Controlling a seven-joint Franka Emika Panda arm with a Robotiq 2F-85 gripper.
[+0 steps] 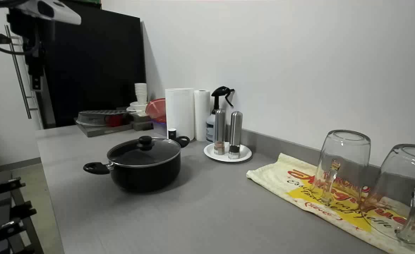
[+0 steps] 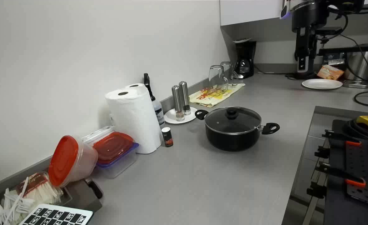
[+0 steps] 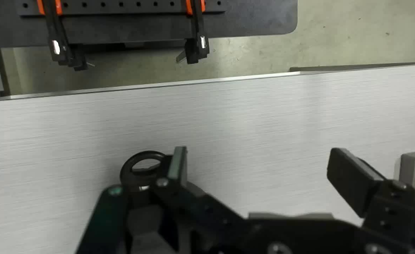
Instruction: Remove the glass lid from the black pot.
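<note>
A glass lid (image 1: 161, 152), black knob (image 1: 145, 141) up, covers a black pot (image 1: 145, 178) on the gray countertop (image 1: 207, 222) I am viewing from a distance. Near the pot, a small dark shaker (image 2: 168, 140) with a white cap (image 2: 166, 129) stands just beside two paper towel rolls (image 1: 180, 113), and two metal grinders (image 1: 220, 130) rise from a white plate (image 1: 210, 150) near a spray bottle (image 1: 210, 125). Farther along the wall (image 1: 299, 70), two clear mugs (image 1: 345, 158) rest upturned on a printed cloth (image 1: 278, 173). In both exterior views my gripper (image 3: 260, 169) hangs high, well apart from the lid. My wrist view shows its two fingers (image 3: 352, 180) spread wide above the countertop, one of them partly hiding a pot handle (image 3: 137, 174). Past the countertop's edge and a strip of floor (image 3: 334, 42), two black clamps (image 3: 57, 42) with orange tips (image 3: 58, 7) reach over the side of a dark tabletop (image 3: 257, 21).
</note>
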